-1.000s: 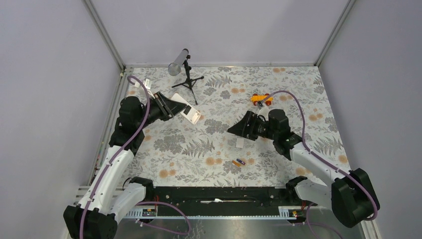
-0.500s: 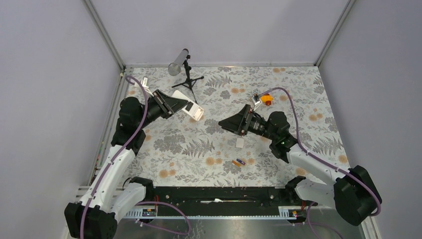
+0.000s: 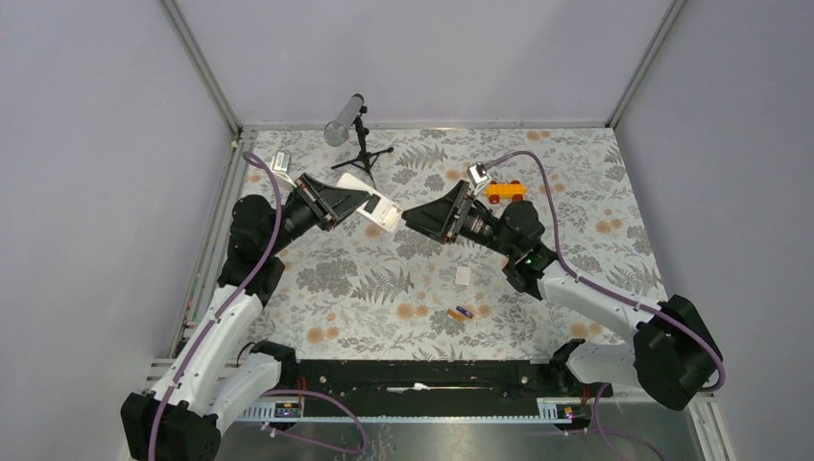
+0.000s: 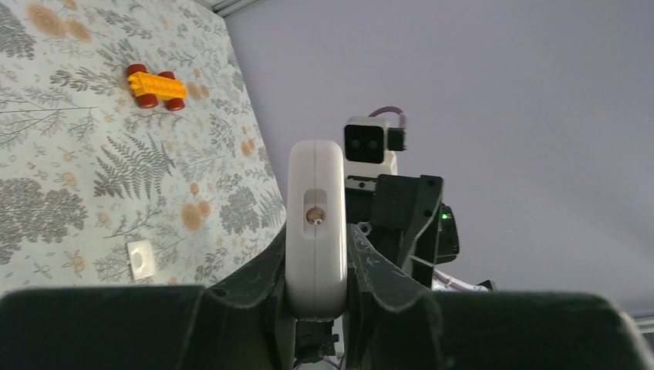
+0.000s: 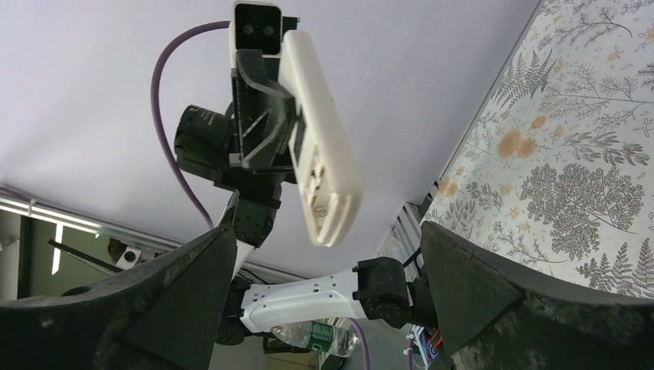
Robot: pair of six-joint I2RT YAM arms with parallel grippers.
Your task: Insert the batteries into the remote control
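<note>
Clamping remote control (image 3: 379,209) aloft, left jaws, batteries (image 3: 460,313) loose on table (image 3: 586,197)

Top view looks down on the table (image 3: 595,252); wrist views face each other, sharing the remote control (image 4: 315,231).

gap: narrow, remote control (image 3: 376,209) to right fingers (image 3: 427,209) | behind: tripod (image 3: 363,154), toy car (image 3: 504,190) | near side: batteries (image 3: 461,312), white piece (image 3: 464,276)
</note>
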